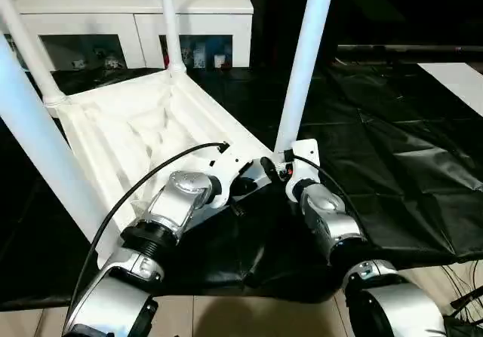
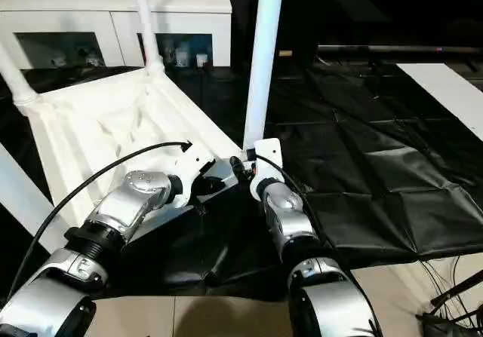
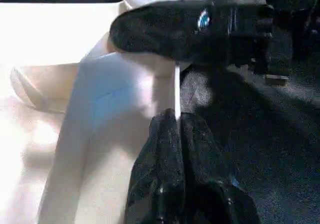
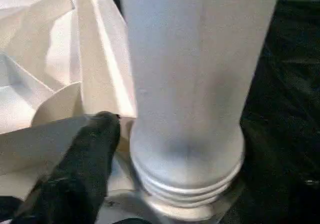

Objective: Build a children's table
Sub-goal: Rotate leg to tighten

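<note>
Now: we see the table upside down on the black-draped counter, legs up | left gripper fingers pressed together at its near rim | right gripper at the near leg base, cannot tell its spread

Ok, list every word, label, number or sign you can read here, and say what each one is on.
No text can be read.
A small blue mark on the right gripper: too blurred to read.
Items in the white cabinet: too small to read.
The table top and legs: plain white.
</note>
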Robot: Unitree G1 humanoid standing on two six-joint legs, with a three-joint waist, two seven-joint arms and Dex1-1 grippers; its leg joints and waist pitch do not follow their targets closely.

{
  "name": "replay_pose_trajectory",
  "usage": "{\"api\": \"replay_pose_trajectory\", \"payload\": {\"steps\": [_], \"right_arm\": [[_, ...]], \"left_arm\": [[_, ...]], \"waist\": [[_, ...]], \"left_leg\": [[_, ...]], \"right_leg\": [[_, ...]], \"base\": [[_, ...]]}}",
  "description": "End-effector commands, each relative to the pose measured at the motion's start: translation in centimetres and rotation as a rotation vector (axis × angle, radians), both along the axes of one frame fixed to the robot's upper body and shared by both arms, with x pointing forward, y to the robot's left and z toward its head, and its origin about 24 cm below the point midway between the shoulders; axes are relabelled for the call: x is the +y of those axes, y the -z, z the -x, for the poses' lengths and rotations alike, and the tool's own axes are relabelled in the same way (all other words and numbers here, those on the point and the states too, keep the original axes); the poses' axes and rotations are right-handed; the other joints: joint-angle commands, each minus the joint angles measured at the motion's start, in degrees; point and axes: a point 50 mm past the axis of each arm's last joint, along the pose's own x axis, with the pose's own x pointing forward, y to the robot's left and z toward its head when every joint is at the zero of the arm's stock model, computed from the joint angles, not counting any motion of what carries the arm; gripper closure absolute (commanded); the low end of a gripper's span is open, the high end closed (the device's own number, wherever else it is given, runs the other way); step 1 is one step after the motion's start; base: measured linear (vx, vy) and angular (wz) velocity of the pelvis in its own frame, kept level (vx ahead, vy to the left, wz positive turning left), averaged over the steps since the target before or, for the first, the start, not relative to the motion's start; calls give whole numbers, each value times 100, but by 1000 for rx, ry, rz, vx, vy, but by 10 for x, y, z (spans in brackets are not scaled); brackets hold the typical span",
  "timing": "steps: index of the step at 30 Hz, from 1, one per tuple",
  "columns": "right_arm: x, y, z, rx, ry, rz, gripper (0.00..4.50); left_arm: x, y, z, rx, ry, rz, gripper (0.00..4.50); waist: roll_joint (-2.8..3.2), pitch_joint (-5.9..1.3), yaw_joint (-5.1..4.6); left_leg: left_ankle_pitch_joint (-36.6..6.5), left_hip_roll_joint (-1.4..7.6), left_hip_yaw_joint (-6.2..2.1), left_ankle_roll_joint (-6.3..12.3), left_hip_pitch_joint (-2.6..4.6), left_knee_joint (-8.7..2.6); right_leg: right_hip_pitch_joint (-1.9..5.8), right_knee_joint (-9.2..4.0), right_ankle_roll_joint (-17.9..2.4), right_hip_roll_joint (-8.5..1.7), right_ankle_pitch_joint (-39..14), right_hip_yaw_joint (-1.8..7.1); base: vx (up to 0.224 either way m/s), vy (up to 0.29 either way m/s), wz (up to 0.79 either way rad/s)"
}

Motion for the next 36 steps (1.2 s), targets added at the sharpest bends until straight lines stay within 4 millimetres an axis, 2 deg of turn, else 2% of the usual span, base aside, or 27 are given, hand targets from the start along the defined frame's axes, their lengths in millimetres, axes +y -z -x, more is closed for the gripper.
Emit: {"api": "replay_pose_trajectory", "payload": {"steps": [1, 4, 5, 6, 7, 8, 9, 10, 11, 14, 15, 16, 18, 19, 21, 23, 26, 29, 31, 34, 36], "right_arm": [[26, -15, 5, -87, -259, -7, 53], [10, -21, 6, -118, -362, 32, 53], [-2, -23, 8, -119, -429, 60, 53], [-10, -25, 10, -131, -470, 93, 53], [-18, -26, 12, -138, -504, 124, 53], [-18, -26, 12, -138, -504, 124, 53], [-27, -27, 14, -133, -549, 143, 53], [-35, -28, 17, -130, -593, 164, 53], [-44, -29, 20, -115, -646, 184, 53], [-60, -33, 29, -85, -767, 221, 53], [-65, -34, 33, -57, -824, 225, 53], [-65, -35, 34, -48, -840, 226, 53], [-68, -35, 37, -32, -883, 232, 53], [-68, -36, 37, -31, -886, 232, 53], [-68, -36, 38, -20, -915, 231, 53], [-67, -37, 40, -12, -945, 230, 53], [-65, -40, 41, -3, -974, 217, 53], [-64, -38, 43, 26, -1007, 213, 53], [-63, -37, 43, 33, -1010, 215, 79], [-64, -36, 42, 39, -999, 211, 91], [-64, -36, 42, 42, -999, 215, 114]], "left_arm": [[-1, 18, 8, 70, 19, -58, 450], [3, 18, 9, 71, 33, -58, 450], [6, 18, 10, 72, 46, -62, 450], [8, 18, 11, 74, 60, -59, 450], [9, 18, 11, 78, 69, -57, 450], [9, 18, 11, 78, 69, -57, 450], [10, 17, 13, 72, 105, -48, 450], [11, 16, 15, 79, 133, -38, 450], [12, 15, 18, 80, 190, -24, 450], [17, 12, 30, 128, 327, 10, 450], [19, 10, 39, 157, 423, 33, 450], [20, 9, 42, 165, 447, 40, 450], [23, 7, 47, 186, 500, 46, 450], [24, 7, 48, 188, 503, 44, 450], [28, 6, 51, 209, 528, 24, 450], [34, 6, 54, 234, 556, 9, 450], [39, 3, 55, 234, 559, 1, 450], [41, 2, 53, 224, 541, -5, 450], [41, 2, 52, 215, 530, -10, 450], [41, 2, 51, 214, 526, -10, 450], [41, 2, 51, 214, 524, -11, 450]], "waist": [[10, -244, 12], [1, -256, 26], [-4, -266, 35], [8, -258, 32], [-8, -250, 30], [-9, -254, 33], [7, -251, 36], [4, -249, 37], [-30, -262, 57], [-4, -259, 72], [-20, -256, 76], [-7, -262, 80], [7, -264, 87], [29, -276, 130], [27, -284, 194], [24, -298, 225], [-6, -291, 213], [0, -292, 216], [-4, -296, 220], [-9, -304, 219], [-2, -306, 221]], "left_leg": [[-2315, 49, -4, 42, 56, -466], [-2012, 59, 12, 152, 28, -451], [-1898, 57, 18, 195, 22, -435], [-1920, 61, 23, 240, 19, -431], [-1919, 57, 19, 247, 7, -435], [-1920, 59, 22, 245, 12, -432], [-1947, 65, 28, 231, 32, -429], [-1959, 65, 25, 240, 28, -434], [-1835, 63, 24, 273, 11, -418], [-1747, 86, 36, 391, 12, -417], [-1738, 87, 38, 395, 21, -416], [-1739, 104, 25, 400, 19, -426], [-1658, 116, 52, 408, 39, -416], [-1589, 125, 64, 411, 75, -402], [-1492, 140, 77, 426, 93, -393], [-1270, 139, 78, 467, 73, -382], [-1189, 112, 80, 484, 42, -379], [-1190, 111, 81, 469, 43, -373], [-1154, 113, 80, 452, 45, -371], [-1102, 107, 82, 447, 47, -362], [-1068, 105, 80, 452, 44, -360]], "right_leg": [[146, -545, -882, -174, -1815, 117], [189, -506, -1002, -164, -1357, 120], [199, -494, -1041, -167, -1246, 120], [198, -496, -1055, -160, -1243, 118], [210, -507, -1034, -169, -1329, 114], [209, -509, -1046, -175, -1372, 116], [182, -517, -1078, -185, -1452, 124], [191, -530, -1076, -185, -1493, 122], [232, -512, -1092, -174, -1365, 117], [212, -477, -1266, -167, -1033, 123], [216, -476, -1287, -160, -1012, 122], [231, -453, -1324, -173, -955, 122], [202, -429, -1438, -148, -755, 124], [183, -416, -1504, -147, -615, 128], [180, -388, -1575, -147, -400, 131], [204, -347, -1601, -148, -118, 122], [229, -347, -1519, -159, -148, 117], [235, -355, -1498, -168, -231, 120], [230, -349, -1495, -168, -205, 117], [236, -341, -1501, -166, -151, 118], [241, -336, -1507, -166, -112, 116]], "base": [[0, 0, 0], [0, 0, 0], [0, 0, 0], [0, 0, 0], [0, 0, 0], [0, 0, 0], [0, 0, 0], [0, 0, 0], [0, 0, 0], [0, 0, 0], [0, 0, 0], [0, 0, 0], [0, 0, 0], [0, 0, 0], [0, 0, 0], [0, 0, 0], [0, 0, 0], [0, 0, 0], [0, 0, 0], [0, 0, 0], [0, 0, 0]]}}
